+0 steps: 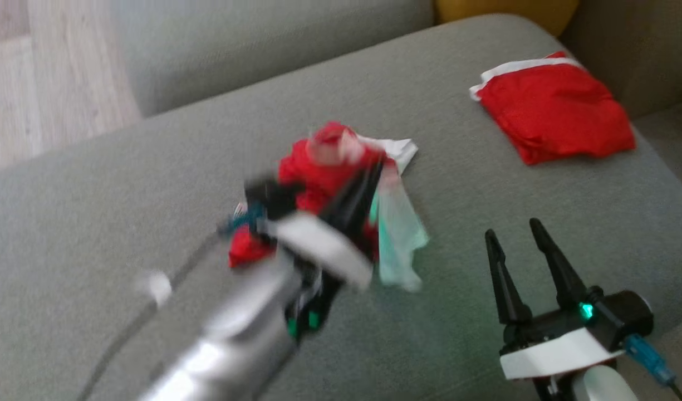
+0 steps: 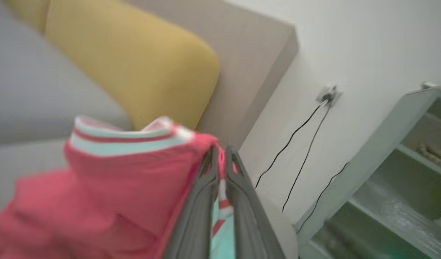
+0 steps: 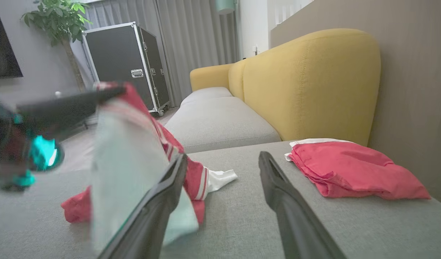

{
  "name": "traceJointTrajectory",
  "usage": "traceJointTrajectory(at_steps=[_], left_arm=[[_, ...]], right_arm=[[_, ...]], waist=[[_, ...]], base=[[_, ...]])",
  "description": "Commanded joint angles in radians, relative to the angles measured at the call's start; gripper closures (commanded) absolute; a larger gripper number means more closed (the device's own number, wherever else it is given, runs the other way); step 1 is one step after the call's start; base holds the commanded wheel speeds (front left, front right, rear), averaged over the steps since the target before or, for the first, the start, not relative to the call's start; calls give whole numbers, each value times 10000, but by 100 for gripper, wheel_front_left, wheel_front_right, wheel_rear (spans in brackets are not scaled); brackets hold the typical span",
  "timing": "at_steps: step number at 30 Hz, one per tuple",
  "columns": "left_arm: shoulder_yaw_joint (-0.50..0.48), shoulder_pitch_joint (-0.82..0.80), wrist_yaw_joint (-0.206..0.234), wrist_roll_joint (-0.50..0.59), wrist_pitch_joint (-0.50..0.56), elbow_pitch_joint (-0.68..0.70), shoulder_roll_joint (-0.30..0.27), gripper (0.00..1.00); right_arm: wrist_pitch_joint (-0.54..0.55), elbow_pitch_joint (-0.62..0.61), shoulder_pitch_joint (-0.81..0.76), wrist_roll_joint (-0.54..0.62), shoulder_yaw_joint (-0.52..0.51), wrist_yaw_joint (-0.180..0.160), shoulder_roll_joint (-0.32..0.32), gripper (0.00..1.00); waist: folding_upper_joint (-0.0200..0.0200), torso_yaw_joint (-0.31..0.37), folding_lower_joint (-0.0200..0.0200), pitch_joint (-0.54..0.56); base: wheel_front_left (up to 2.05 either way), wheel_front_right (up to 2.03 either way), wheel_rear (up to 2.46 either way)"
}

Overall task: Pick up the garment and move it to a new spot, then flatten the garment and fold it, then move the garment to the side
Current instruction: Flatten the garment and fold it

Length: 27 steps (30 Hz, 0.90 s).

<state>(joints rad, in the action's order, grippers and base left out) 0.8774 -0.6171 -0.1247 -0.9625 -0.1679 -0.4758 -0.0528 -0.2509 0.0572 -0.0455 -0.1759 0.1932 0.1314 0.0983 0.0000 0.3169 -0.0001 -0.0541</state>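
Note:
The garment (image 1: 318,172) is a crumpled red piece with white and pale-green striped trim, bunched up over the middle of the grey sofa seat (image 1: 123,211). My left gripper (image 1: 368,172) comes in from the lower left, blurred, and is shut on the garment. In the left wrist view its fingers (image 2: 223,151) stand close together with red cloth (image 2: 126,180) pinched between them. In the right wrist view the garment (image 3: 130,151) hangs from that gripper, its lower end resting on the seat. My right gripper (image 1: 521,225) is open at the lower right with nothing between its fingers (image 3: 224,158).
A second red garment (image 1: 552,111), folded, lies at the seat's far right, also in the right wrist view (image 3: 350,169). A yellow cushion (image 3: 306,82) backs the sofa. A black case (image 3: 123,61) and a plant stand beyond. Wall cables and a shelf (image 2: 404,180) are at the sofa's end.

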Motion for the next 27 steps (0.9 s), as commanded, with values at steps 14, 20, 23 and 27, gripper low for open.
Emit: traceJointTrajectory(at_steps=[14,20,23,27], left_arm=[[-2315,-6385,-58,-1042,-647,-958,-1293,100],[-2203,-5305,-59,-981,-771,-1527,-2087,100],[-2238,-3606,-59,-1155,-852,-1600,-2692,100],[-2982,-872,-54,-1487,-927,-1307,-3317,100]], right_arm=[[-109,-259,-109,-28,312,-7,-151,0],[-109,-357,-288,-45,139,-7,-257,0],[-109,-384,-406,-26,28,-7,-286,0],[-109,-454,-555,13,-208,-7,-286,0]], waist=[[0,455,1,893],[0,-19,1,857],[0,-373,1,802],[0,-902,1,661]], base=[[0,0,0],[0,0,0],[0,0,0],[0,0,0]])
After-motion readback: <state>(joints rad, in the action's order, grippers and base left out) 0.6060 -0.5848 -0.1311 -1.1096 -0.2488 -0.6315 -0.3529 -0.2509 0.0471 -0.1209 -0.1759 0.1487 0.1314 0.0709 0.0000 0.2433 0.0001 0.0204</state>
